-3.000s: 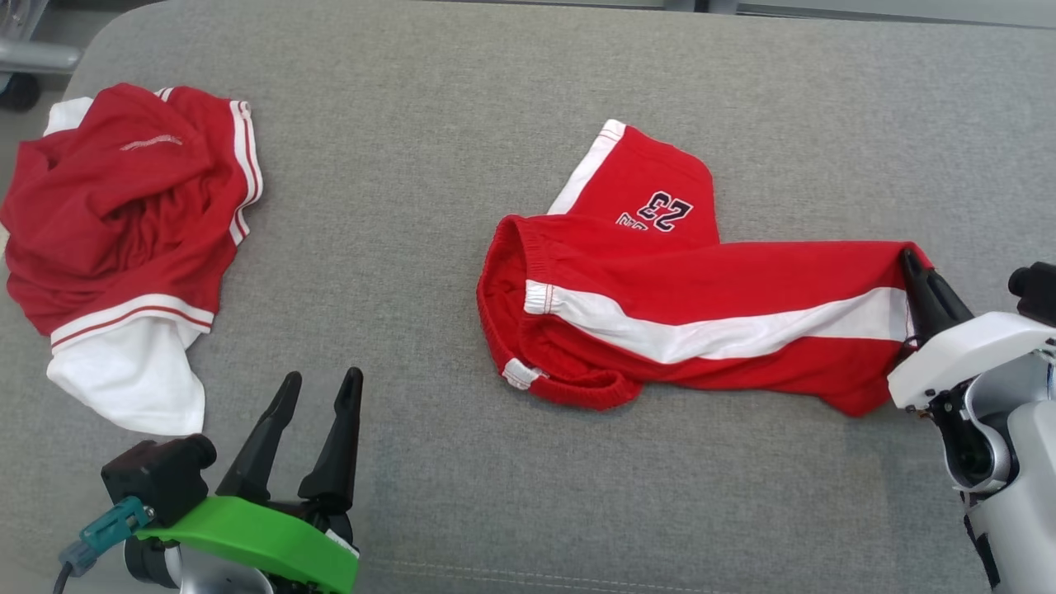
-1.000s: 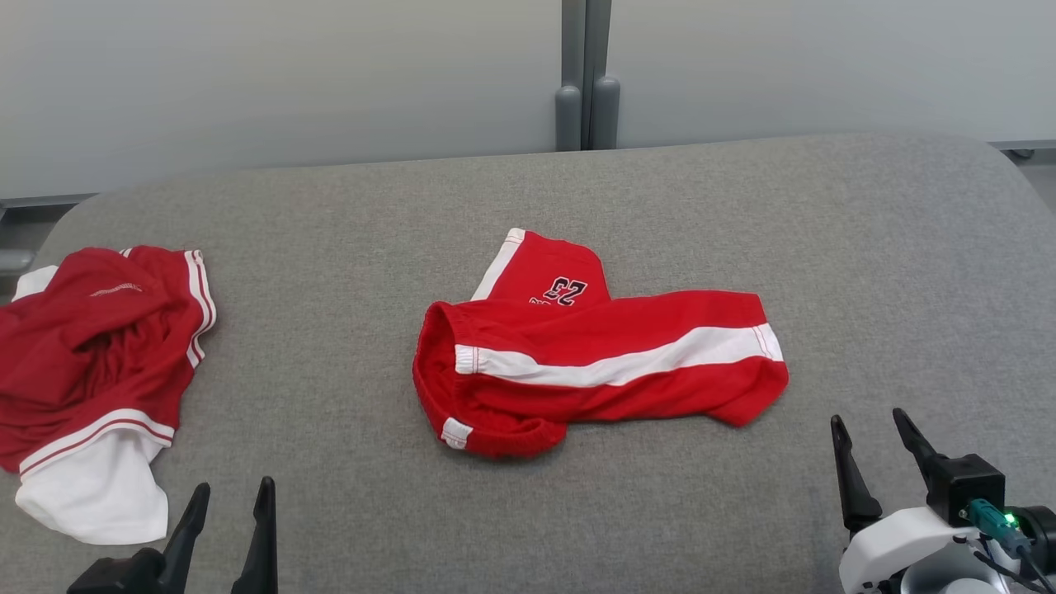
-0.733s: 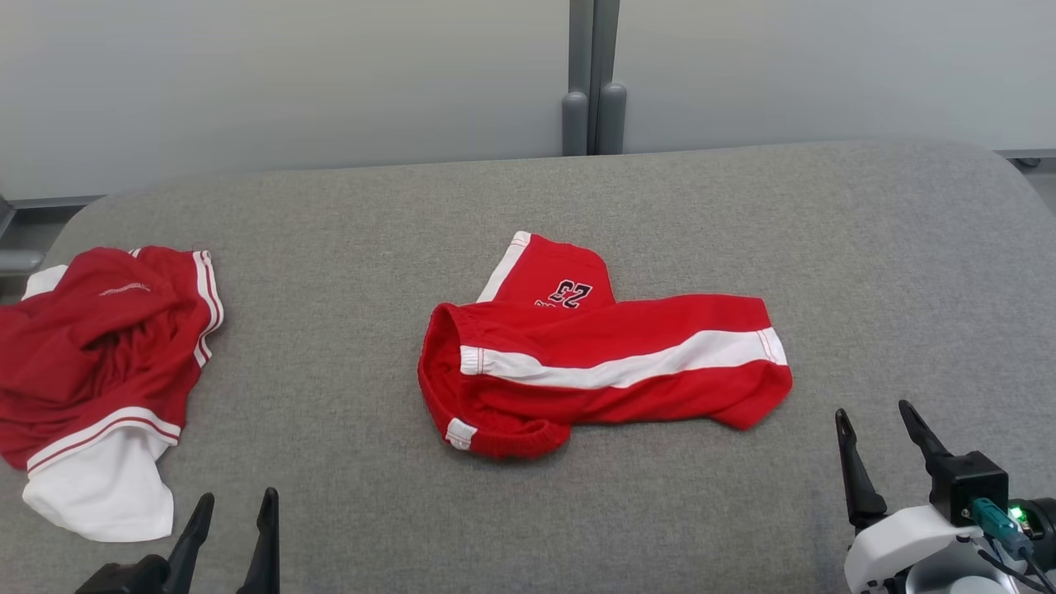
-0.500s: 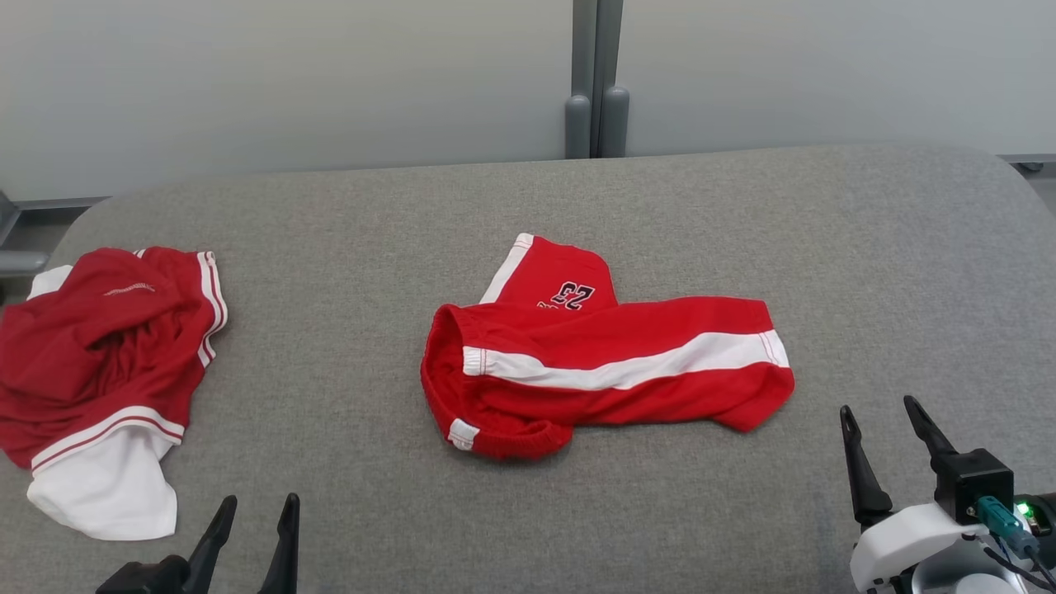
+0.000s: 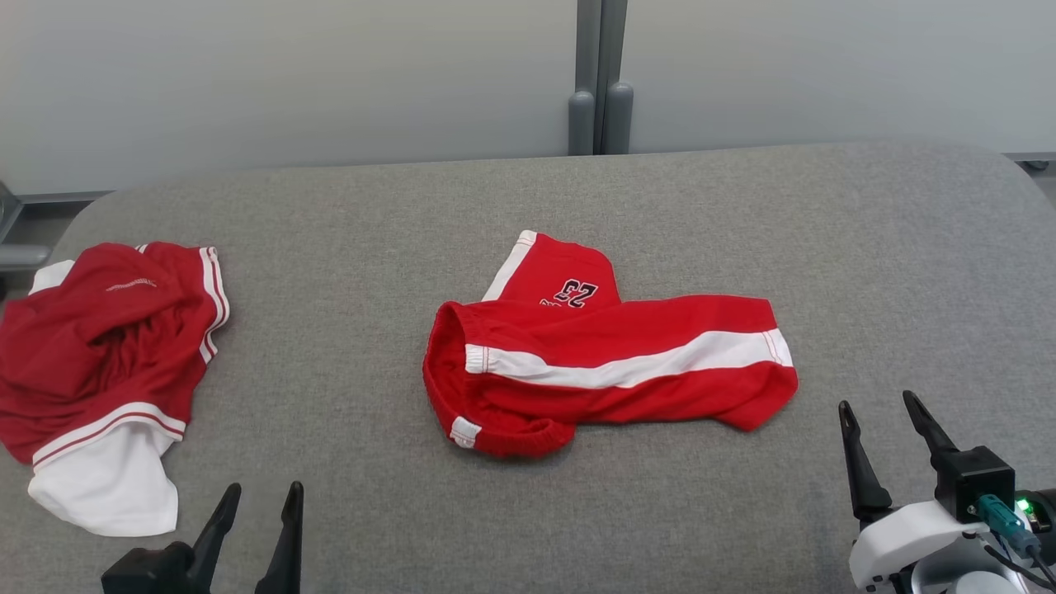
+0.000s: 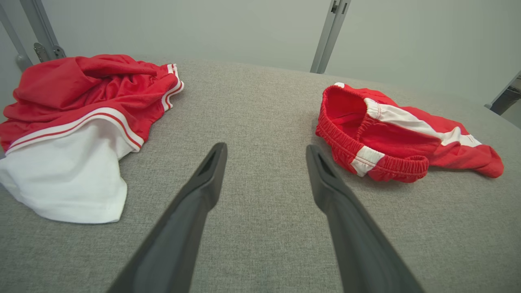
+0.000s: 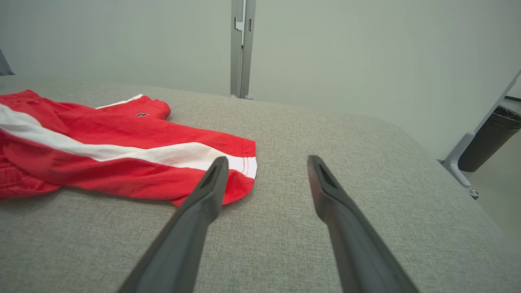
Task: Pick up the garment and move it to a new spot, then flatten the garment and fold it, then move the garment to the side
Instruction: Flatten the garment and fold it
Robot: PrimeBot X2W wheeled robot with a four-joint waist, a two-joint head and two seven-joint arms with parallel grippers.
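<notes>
Left pincer: two long dark fingers standing apart over bare cloth, nothing held. Its body is cut off by the bottom edge of the head view.
Right pincer: fingers apart, nothing held. The white housing and green-lit plug behind it are partly cut off at the corner.
Task garment: red fabric shorts with a white side stripe and elastic waistband, lying on the grey cloth-covered desk, ahead of both pincers and between them. The waistband end is ahead and to the right of the left pincer. The hem end is near the right pincer, ahead and to its left, not touching.
Overlap: in the right wrist view the left fingertip crosses the hem corner. The head view shows bare desk between them.
Hidden on shorts: one leg lies across the other. The lower leg pokes out on the far side with a dark "23", and the print under the number is covered. The waistband mouth gapes, its inside in shadow. The right wrist view cuts off the waistband end.
Other garment: crumpled red garment with white trim and a white panel, ahead and left of the left pincer, well apart from the shorts. Its kind is hard to make out, its lettering is too small to read, and its left edge runs out of the head view.
Background: pale wall with a grey upright post beyond the desk's far edge. A dark round bin-like thing sits off the desk to the right of the right pincer, blurred and partly behind a grey bracket.
</notes>
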